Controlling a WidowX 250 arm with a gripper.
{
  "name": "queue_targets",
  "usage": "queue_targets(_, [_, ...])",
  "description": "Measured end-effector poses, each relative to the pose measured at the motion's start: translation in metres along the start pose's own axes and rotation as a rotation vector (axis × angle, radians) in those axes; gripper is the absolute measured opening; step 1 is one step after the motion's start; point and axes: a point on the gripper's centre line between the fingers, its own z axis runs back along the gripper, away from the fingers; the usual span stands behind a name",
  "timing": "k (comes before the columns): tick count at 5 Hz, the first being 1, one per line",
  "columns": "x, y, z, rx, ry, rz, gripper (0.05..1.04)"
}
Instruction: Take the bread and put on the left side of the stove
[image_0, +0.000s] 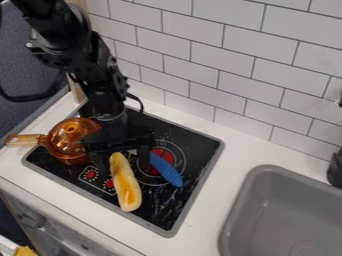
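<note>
The bread is a long, narrow toy loaf (126, 182) with rounded ends, pale cream along its edges and a glossy golden-brown band down its top. It lies flat on the black glass stove top (167, 207), its upper end right at the gripper (123, 167) and the rest running down and slightly to the right in the view. It is a little wider toward the lower end.

The black two-finger gripper hangs down over the stove with its fingers spread apart, one on either side of the loaf's upper end. I cannot tell whether either finger touches the bread; the fingers are not clamped on it.

Just to the right of the gripper in the view, a blue, ribbed, elongated piece (166, 171) lies at a slant across a round burner with a red centre (159, 157), near the loaf but apart from it. To the left of the gripper is a transparent amber pot (65, 149) with a domed lid and a long handle that sticks out over the white worktop (232, 150). Below and left of the gripper are small red control marks on the glass. Well apart from the gripper, at the lower right, is a grey sink (248, 192).
</note>
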Motion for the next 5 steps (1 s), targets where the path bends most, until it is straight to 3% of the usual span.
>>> queue_targets(1, [-0.004, 0.004, -0.015, 0.023, 0.029, 0.006, 1.000])
queue_targets(2, [0.002, 0.006, -0.026, -0.001, 0.021, 0.027, 0.967])
queue_targets(3, [0.005, 0.006, -0.029, -0.026, -0.035, 0.025, 0.695])
queue_targets(4, [0.001, 0.006, -0.028, -0.032, -0.056, 0.016, 0.585])
queue_targets(5, [-0.005, 0.006, -0.026, -0.032, -0.046, 0.002, 0.585])
